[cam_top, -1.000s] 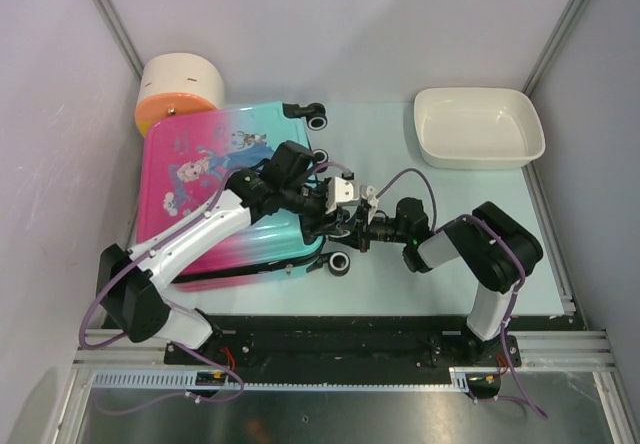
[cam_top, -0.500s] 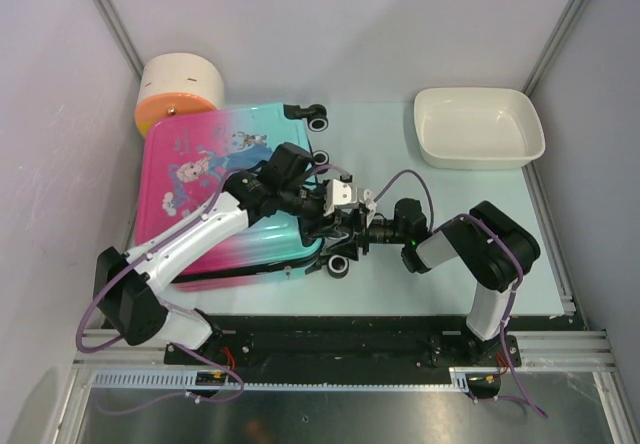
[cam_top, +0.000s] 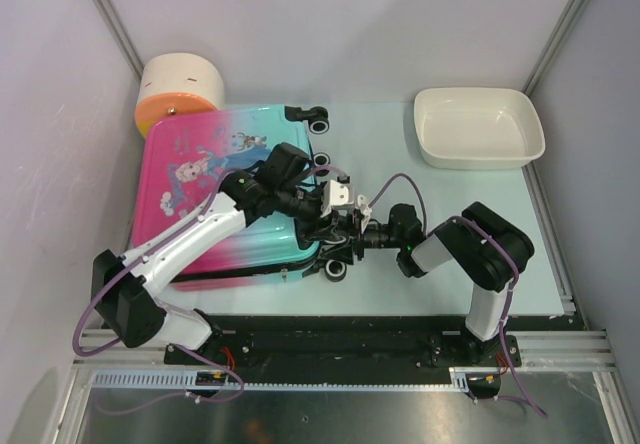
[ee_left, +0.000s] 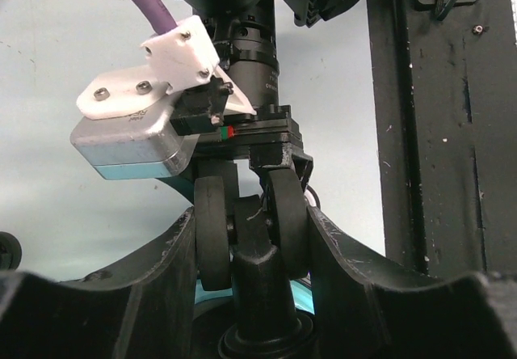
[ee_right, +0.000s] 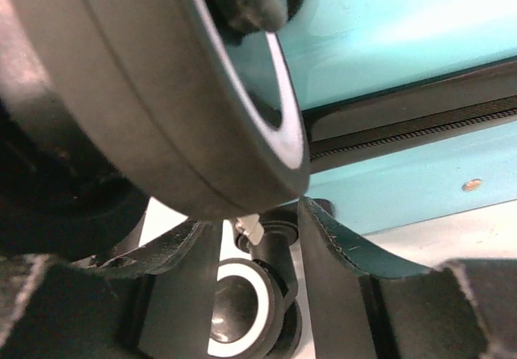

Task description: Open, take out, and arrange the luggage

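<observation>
Your suitcase lies flat on the desk, closed, with its princess print facing up and its wheeled end pointing towards the white basin. The basin sits well apart from the suitcase, off beyond that wheeled end. The cream-and-orange round tub stands just behind the suitcase's far pink corner.

Both of your arms meet at the near corner of the suitcase's wheeled end. Your left arm reaches across the teal part of the lid. In its wrist view, the left gripper straddles a black twin wheel of the suitcase. Its fingers sit against the outer faces of the two discs, so they look clamped on that wheel. The right wrist camera housing hangs just past the wheel.

Your right arm comes in from the open desk beside the wheeled end. The right gripper has its fingers apart, and neither one is visibly pressing on anything. A small metal tab stands in the gap between them. It sits just below the black zip that runs along the suitcase's teal shell, but you cannot tell whether it touches either finger. A big black wheel fills the upper left of that view. A white-ringed wheel shows beyond the tab.
</observation>
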Controlling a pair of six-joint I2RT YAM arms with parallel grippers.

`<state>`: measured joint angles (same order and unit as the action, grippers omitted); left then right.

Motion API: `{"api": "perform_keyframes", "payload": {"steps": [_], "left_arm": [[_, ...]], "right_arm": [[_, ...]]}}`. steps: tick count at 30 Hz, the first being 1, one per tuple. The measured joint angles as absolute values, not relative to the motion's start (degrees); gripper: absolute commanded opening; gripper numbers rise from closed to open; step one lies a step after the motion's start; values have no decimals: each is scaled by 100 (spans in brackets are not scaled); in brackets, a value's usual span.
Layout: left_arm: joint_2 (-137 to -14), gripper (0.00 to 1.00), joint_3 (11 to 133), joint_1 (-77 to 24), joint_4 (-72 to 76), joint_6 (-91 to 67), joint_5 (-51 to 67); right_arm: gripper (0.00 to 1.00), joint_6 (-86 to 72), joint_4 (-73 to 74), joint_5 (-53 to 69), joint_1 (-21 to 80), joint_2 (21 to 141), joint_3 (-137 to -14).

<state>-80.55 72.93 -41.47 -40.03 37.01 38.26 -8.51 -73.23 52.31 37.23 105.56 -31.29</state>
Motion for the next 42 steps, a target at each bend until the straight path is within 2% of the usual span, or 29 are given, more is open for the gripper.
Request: {"api": "perform_keyframes", "payload": {"steps": [3,5,6,7,9,16,23,33,34,36,37,38,39,41,42], "left_arm": [[-8055,0,7323,-4104,-4062,3675,3900],[-8055,0,7334,-4086,-4088,3651,3933],[-8055,0,7336,-4082,-4106,3647,3942],[-8055,0,7336,-4077,-4112,3645,3944],[-8055,0,7338,-4073,-4134,3638,3953],[-8055,0,7345,-4058,-4150,3621,4014],[-7918,0,7166,-4051,-3983,3706,4056],[-7804,2,6987,-4075,-3787,3752,4062],[-7793,8,6967,-4082,-3767,3754,4053],[-7771,30,6941,-4099,-3739,3750,4010],[-7767,54,6936,-4110,-3736,3745,3977],[-7767,65,6936,-4121,-3734,3721,3946],[-7767,73,6936,-4143,-3726,3684,3881],[-7765,79,6963,-4180,-3767,3498,3835],[-7758,86,6976,-4200,-3809,3395,3830]], "right_arm": [[40,-928,-7411,5210,3791,10556,-3096],[32,-956,-7476,5135,3848,10556,-3061],[27,-969,-7491,5105,3870,10556,-3041],[14,-972,-7531,5057,3903,10556,-3015],[0,-985,-7590,4954,3979,10554,-2952],[0,-1208,-7607,4499,3975,10554,-2893],[0,-1400,-7546,4370,3494,10543,-3044],[0,-1450,-7008,4381,3140,10969,-4115],[0,-1446,-6954,4357,3138,11032,-4224],[0,-1426,-6810,4248,3138,11133,-4421],[0,-1409,-6753,4198,3138,11170,-4484],[0,-1389,-6711,4119,3138,11209,-4554],[0,-1361,-6678,4047,3138,11242,-4619],[0,-1319,-6611,3929,3135,11264,-4678],[0,-1302,-6571,3861,3135,11264,-4689]]}}
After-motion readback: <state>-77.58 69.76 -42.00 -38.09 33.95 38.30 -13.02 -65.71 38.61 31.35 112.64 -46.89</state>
